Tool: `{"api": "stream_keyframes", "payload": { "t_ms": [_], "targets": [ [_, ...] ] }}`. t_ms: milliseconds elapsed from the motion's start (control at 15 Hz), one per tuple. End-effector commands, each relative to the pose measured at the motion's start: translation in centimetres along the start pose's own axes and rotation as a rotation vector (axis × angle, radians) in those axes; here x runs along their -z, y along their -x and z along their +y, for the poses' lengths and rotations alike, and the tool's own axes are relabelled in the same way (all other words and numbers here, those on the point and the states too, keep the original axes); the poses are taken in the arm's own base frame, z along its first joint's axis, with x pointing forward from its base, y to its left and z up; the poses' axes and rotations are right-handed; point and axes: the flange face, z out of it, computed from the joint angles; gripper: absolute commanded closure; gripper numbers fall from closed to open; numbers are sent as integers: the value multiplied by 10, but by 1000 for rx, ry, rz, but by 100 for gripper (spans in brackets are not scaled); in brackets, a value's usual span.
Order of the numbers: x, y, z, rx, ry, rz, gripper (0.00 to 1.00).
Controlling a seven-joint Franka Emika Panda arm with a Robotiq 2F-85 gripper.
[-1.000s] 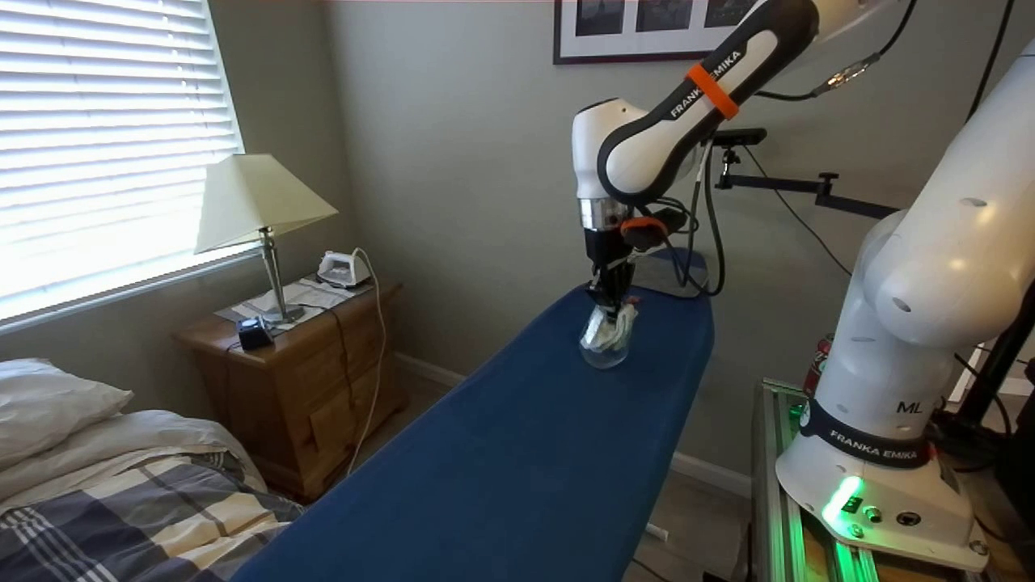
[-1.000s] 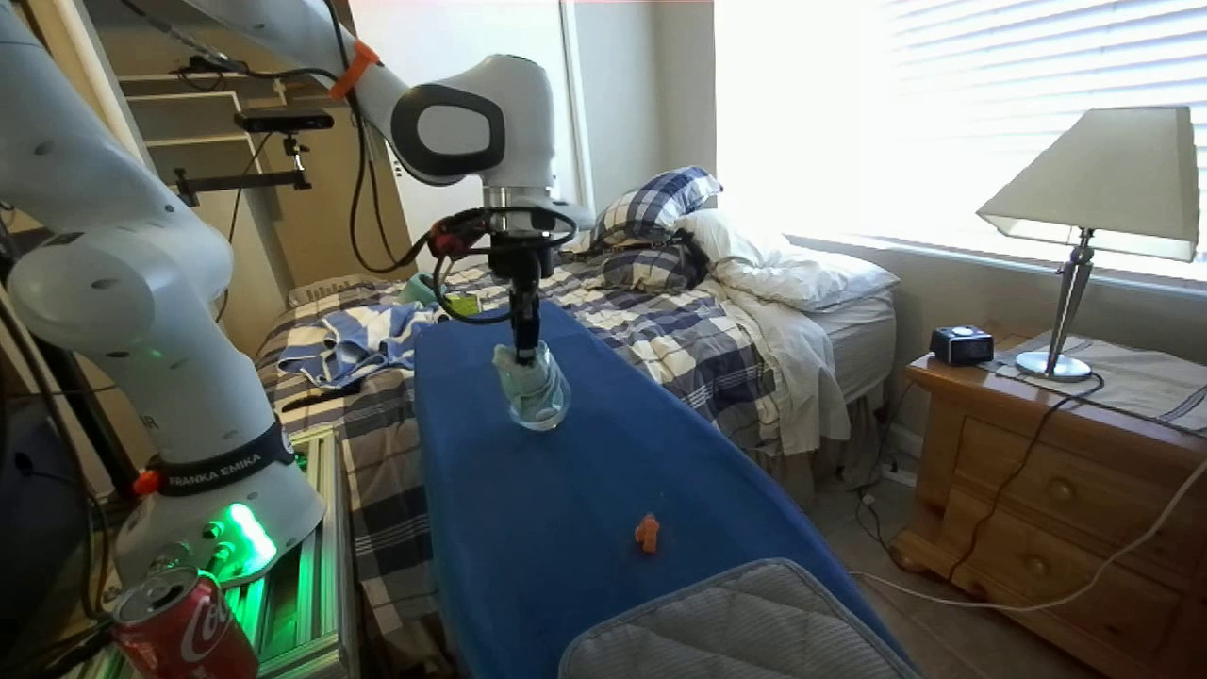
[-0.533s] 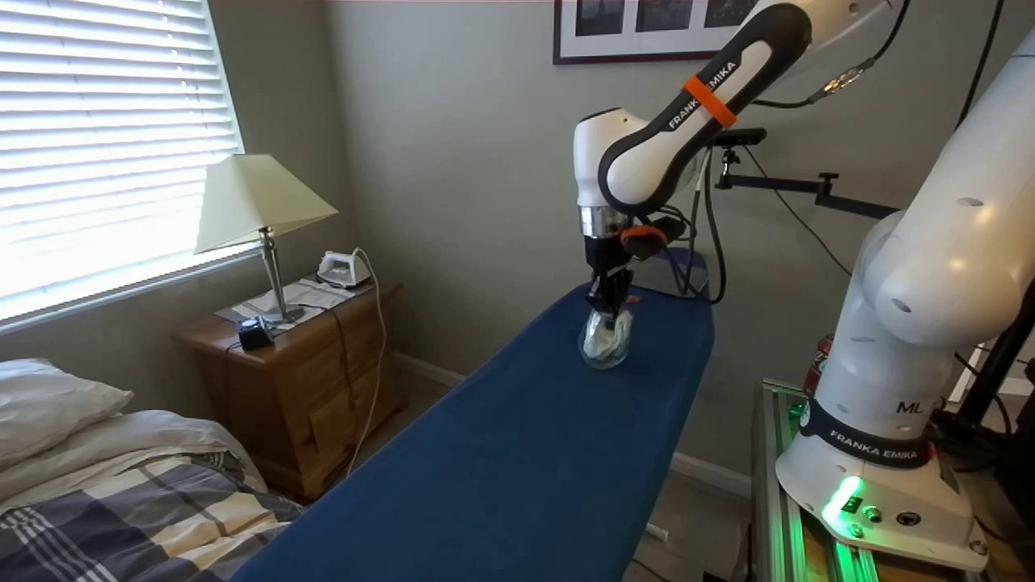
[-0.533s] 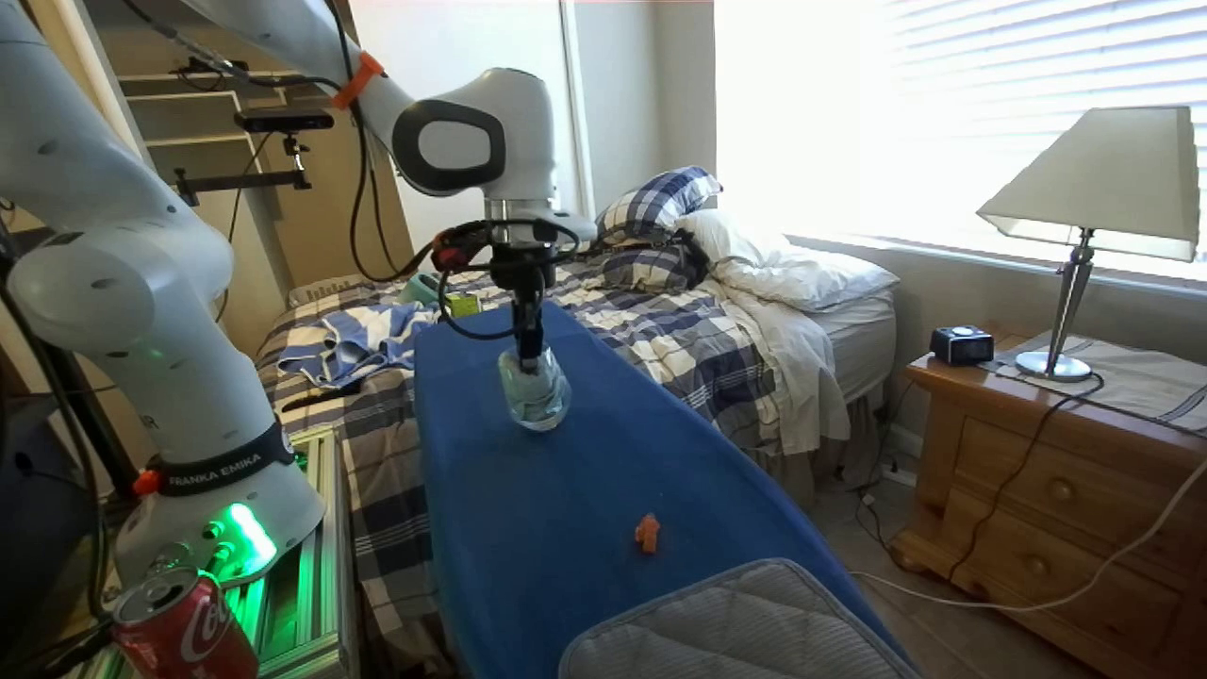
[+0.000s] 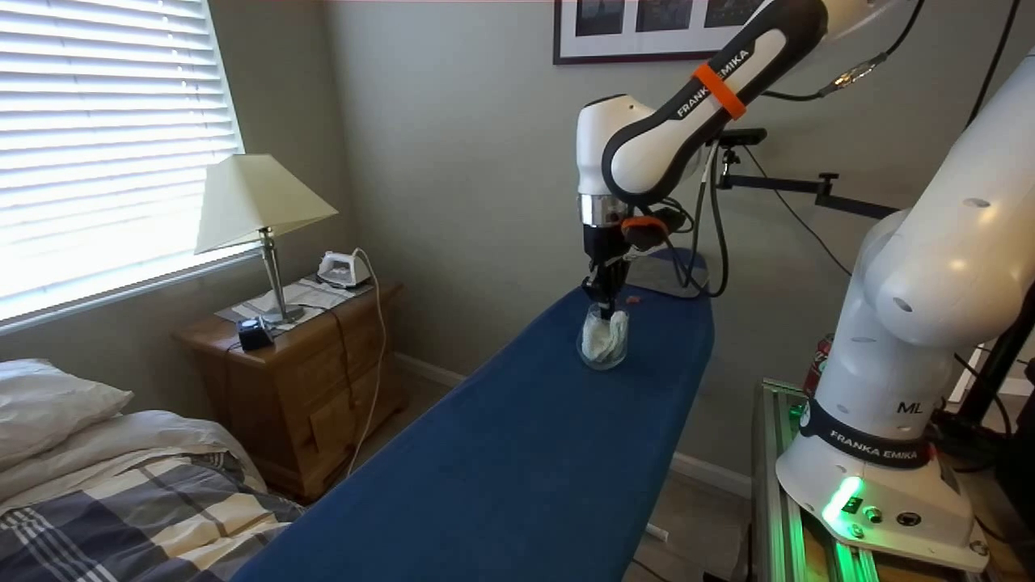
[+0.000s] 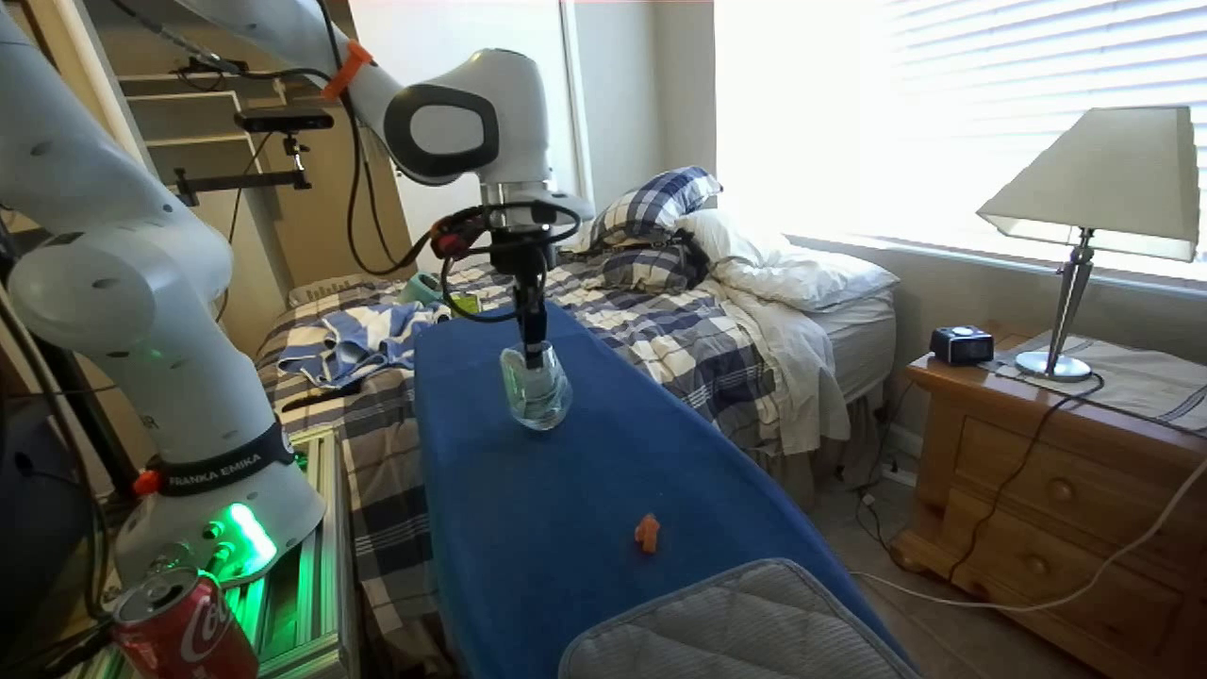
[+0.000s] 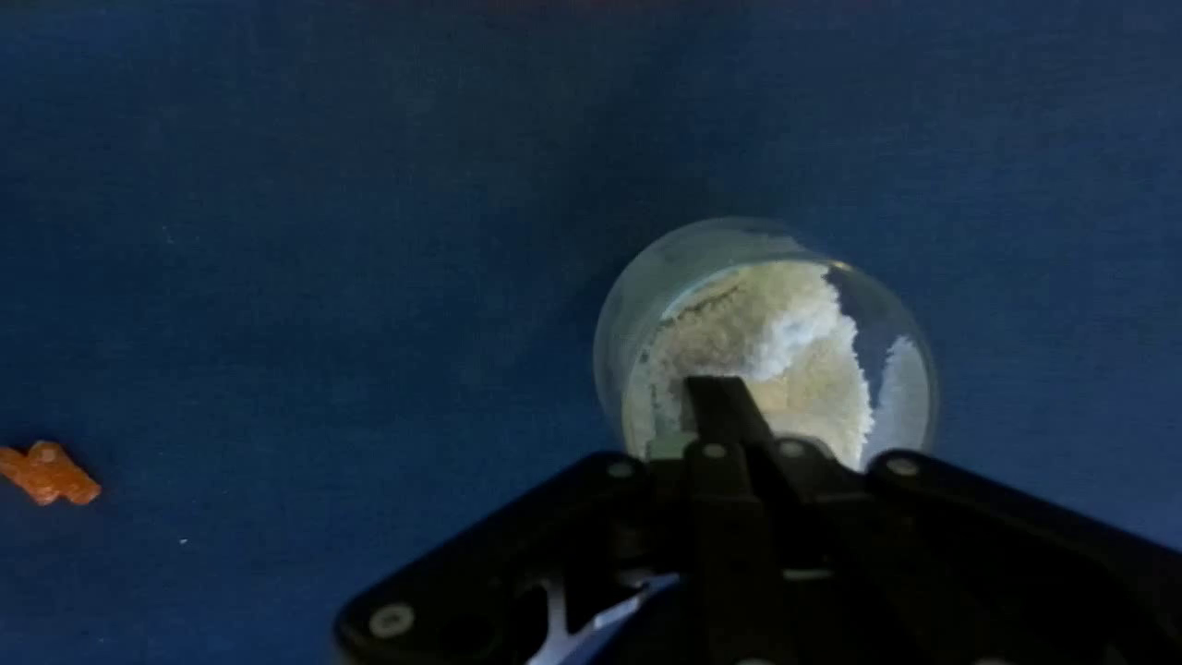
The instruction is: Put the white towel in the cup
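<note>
The gripper (image 6: 535, 362) has risen slightly, clenched, seemingly empty; the towel (image 7: 766, 319), probably light, soft, best pinched at its top, lies in the cup (image 7: 618, 325) between the board's (image 5: 501, 453) long edges.

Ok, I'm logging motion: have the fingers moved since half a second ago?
Yes: in both exterior views the fingers rose slightly relative to the ironing board.

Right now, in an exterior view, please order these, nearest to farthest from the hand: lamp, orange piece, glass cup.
1. Glass cup: right at the hand.
2. Orange piece: on the blue board, toward picture bottom.
3. Lamp: on the nightstand, picture right.
</note>
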Motion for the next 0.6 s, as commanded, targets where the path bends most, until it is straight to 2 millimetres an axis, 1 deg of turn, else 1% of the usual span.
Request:
{"api": "stream_keyframes", "payload": {
  "t_ms": [0, 200, 267, 333, 400, 533],
  "targets": [
    [22, 6, 0, 16, -14, 42, 100],
    [38, 8, -1, 17, -25, 66, 100],
    [44, 9, -1, 15, -30, 72, 74],
    [51, 10, -1, 16, -34, 78, 73],
    [55, 11, -2, 18, -37, 83, 68],
    [66, 14, -3, 23, -39, 90, 54]
  ]
}}
